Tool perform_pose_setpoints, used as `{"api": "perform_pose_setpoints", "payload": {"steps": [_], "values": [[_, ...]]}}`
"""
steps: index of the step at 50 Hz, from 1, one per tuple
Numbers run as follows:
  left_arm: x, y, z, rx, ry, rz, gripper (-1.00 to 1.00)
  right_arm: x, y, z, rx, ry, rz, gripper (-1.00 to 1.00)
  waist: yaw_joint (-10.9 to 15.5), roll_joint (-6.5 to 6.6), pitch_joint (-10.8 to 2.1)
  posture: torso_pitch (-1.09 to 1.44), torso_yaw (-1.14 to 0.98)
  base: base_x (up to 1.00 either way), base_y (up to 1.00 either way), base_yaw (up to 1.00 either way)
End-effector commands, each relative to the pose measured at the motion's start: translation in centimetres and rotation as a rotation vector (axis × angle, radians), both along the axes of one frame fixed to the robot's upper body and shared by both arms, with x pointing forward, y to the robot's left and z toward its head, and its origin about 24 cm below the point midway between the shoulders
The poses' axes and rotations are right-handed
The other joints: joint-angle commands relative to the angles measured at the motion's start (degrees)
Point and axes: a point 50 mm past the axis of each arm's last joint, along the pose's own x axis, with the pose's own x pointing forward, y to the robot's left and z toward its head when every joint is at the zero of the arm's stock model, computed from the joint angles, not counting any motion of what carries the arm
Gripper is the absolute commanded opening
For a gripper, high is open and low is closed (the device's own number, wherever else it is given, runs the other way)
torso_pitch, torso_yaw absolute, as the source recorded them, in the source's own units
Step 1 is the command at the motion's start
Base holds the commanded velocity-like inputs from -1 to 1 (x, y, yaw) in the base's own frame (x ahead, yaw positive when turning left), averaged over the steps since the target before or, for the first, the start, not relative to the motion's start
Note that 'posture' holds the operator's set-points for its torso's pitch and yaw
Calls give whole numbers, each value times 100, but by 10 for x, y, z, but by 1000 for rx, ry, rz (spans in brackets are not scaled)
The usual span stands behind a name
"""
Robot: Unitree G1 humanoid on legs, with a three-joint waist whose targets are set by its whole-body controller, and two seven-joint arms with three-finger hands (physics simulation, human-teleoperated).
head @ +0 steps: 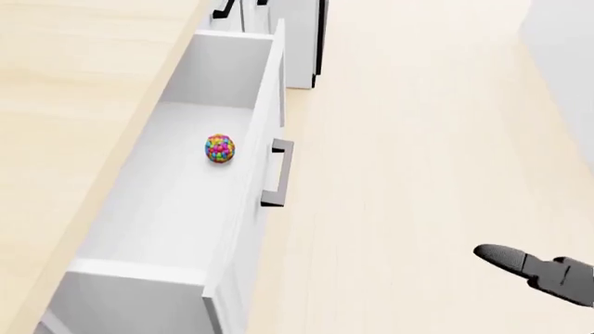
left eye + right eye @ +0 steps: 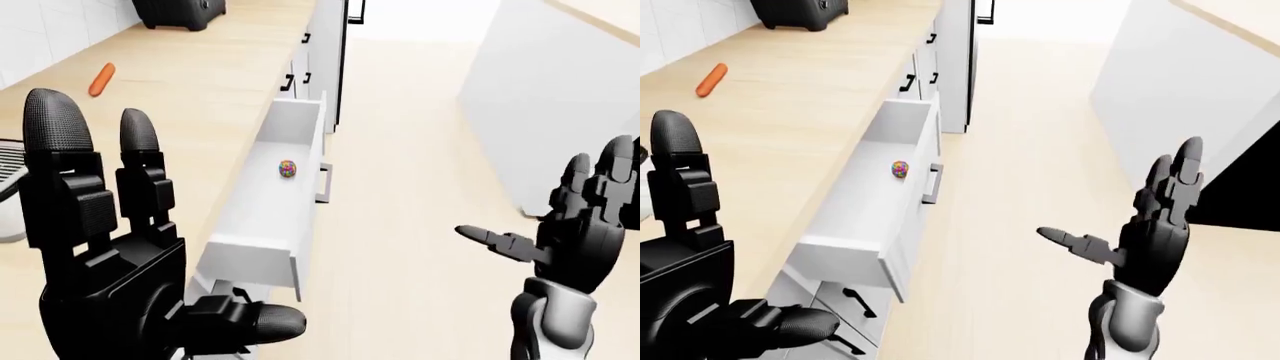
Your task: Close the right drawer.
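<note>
The white drawer [image 1: 176, 202] stands pulled out from the counter, its dark handle [image 1: 278, 174] on the front panel facing the floor aisle. A small multicoloured ball [image 1: 220, 149] lies inside it. My left hand [image 2: 110, 247] is raised and open at the left of the left-eye view, over the counter, touching nothing. My right hand [image 2: 1145, 225] is open with spread fingers over the floor, to the right of the drawer and apart from it. One fingertip [image 1: 496, 255] of it shows in the head view.
A wooden counter [image 2: 200, 67] runs along the left, with an orange carrot [image 2: 101, 79] and a black appliance [image 2: 180, 11] on it. More closed cabinet fronts [image 2: 325, 52] lie beyond the drawer. A white block [image 2: 560, 97] stands across the floor aisle on the right.
</note>
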Motion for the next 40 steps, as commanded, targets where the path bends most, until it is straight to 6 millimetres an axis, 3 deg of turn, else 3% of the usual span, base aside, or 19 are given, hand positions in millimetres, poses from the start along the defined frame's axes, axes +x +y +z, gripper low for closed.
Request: {"api": "perform_pose_setpoints", "payload": {"steps": [1,18,40], "values": [[-6,-1,8,6,-57,-5,100,-4,-6,10,33,-58,-61,100,7,-6,-55,0,0,0,0,0],[30,-39,4,100,-34,-127,100,-6,-9,13,9,-62,-74,100,3,-26,-57,0,0,0,0,0],[32,-97,-40,219,65,-316,100,-2,-5,9,16,-53,-52,100,2,-81,23,0,0,0,0,0]]}}
